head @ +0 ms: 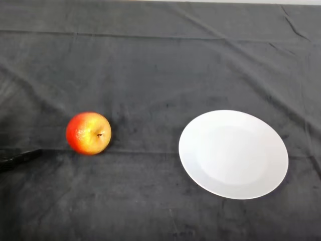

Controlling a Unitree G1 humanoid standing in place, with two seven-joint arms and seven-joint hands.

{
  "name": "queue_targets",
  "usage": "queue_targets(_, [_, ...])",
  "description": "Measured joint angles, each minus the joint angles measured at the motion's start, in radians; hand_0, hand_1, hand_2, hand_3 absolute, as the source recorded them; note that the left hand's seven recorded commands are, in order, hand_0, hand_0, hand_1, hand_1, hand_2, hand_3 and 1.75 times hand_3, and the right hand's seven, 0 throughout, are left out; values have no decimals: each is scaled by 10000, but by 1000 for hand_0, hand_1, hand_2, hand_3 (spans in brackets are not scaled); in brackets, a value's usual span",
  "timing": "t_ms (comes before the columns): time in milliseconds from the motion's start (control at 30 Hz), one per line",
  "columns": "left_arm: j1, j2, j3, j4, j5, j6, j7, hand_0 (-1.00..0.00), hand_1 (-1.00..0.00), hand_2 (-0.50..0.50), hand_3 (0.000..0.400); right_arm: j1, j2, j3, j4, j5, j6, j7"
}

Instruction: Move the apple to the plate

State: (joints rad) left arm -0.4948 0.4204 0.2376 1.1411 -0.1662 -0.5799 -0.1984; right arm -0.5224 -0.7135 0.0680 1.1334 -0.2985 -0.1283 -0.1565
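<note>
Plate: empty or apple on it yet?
Empty. The white plate shows only bare surface; the apple sits on the dark cloth to its left, apart from it.

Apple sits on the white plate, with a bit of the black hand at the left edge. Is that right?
Not quite. The head view shows the apple on the dark cloth, left of the white plate and apart from it. The black hand is at the left edge.

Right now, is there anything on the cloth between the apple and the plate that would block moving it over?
Nothing visible does. The apple sits left of the white plate, with only bare dark cloth between them.
</note>
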Motion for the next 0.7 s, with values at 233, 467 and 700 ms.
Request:
queue_targets(233, [-34, -427, -352, -1, 216, -10, -194, 0, 0, 0, 0, -1, -2, -6, -9, 1, 2, 0])
queue_targets(467, [-142, -578, -670, -4, 288, -21, -394, 0, 0, 0, 0, -1, -4, -11, -10, 1, 1, 0])
queue_targets(700, [-523, -796, -1031, -6, 483, -17, -538, 0, 0, 0, 0, -1, -14, -19, -13, 0, 6, 1])
